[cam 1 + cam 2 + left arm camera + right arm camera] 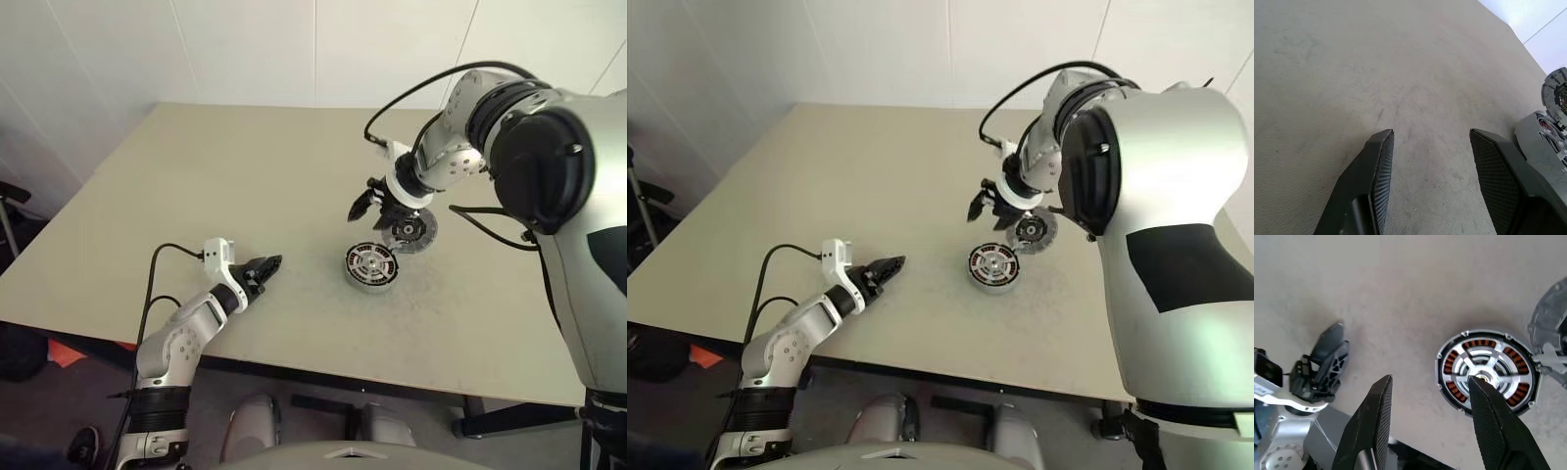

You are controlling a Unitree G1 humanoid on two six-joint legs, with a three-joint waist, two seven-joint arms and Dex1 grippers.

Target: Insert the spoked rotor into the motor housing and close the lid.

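The motor housing (pixel 372 266) stands on the table, right of centre. The spoked rotor (pixel 1492 363) lies inside it, with copper windings showing between its silver spokes. Just behind and to the right, touching the housing's edge, lies the finned lid (pixel 412 232). My right gripper (pixel 374 211) hangs above the table beside the lid, pointing steeply down, open with nothing between its fingers; the right wrist view has it (pixel 1430 382) over the housing's near side. My left gripper (pixel 266 266) hovers low to the left of the housing, open and empty, aimed towards it (pixel 1430 142).
The beige table (pixel 225 176) has wide bare room on its left and far side. Its front edge runs just below my left arm. White walls stand behind the table. A black cable loops over my right arm.
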